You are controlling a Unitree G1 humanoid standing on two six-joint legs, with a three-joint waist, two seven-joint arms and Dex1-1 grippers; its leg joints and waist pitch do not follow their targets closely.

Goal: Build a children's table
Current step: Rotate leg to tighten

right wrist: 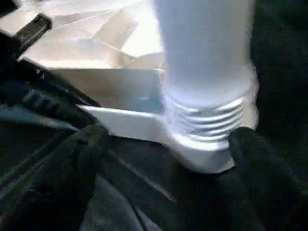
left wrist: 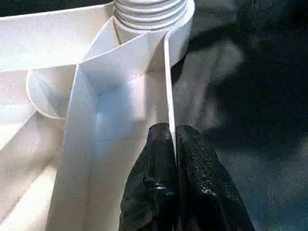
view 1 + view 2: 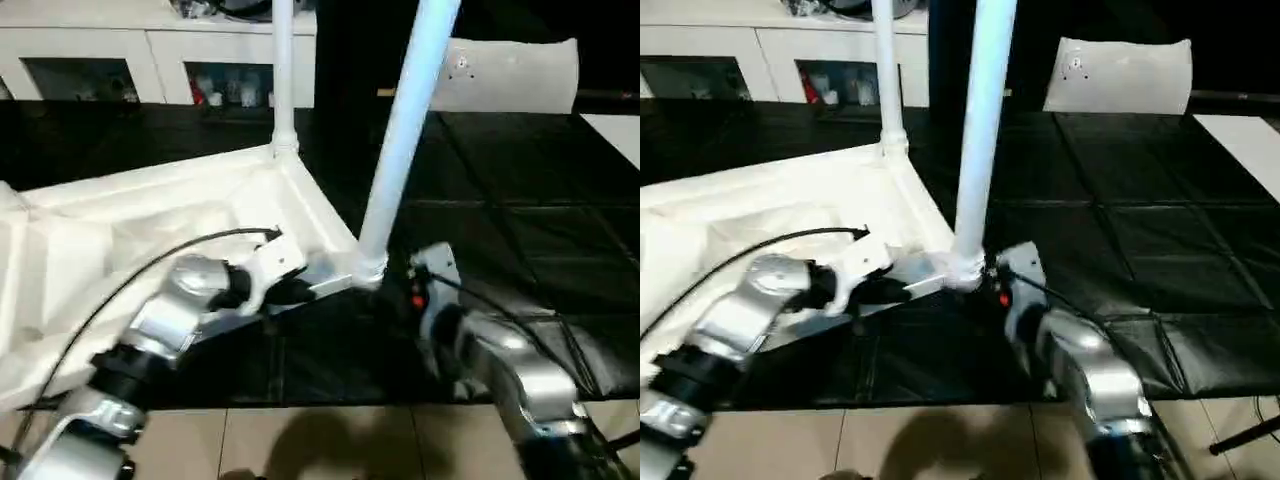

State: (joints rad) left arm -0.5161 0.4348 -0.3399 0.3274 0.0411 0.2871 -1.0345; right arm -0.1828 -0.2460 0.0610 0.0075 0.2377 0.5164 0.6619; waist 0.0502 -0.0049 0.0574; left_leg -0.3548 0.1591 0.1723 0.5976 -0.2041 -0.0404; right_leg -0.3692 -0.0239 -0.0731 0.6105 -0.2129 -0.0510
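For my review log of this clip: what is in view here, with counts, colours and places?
white plastic rectangular table top: 1, white, ribbed underside up on the black mat.
long white tapered tube legs: 2, white, upright in corner sockets, one near, one far.
black floor mat: 1, black, under the top.
white glass-door cabinet: 1, white, at the back.
flat white sheet: 1, white, back right.
left gripper: 1, black, shut on the top's rim wall.
right gripper: 1, black, open around the near leg's threaded base.

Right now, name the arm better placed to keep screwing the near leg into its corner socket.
Right. The right gripper stands open around the near leg at its threaded base, while the left gripper is shut on the tabletop's rim.
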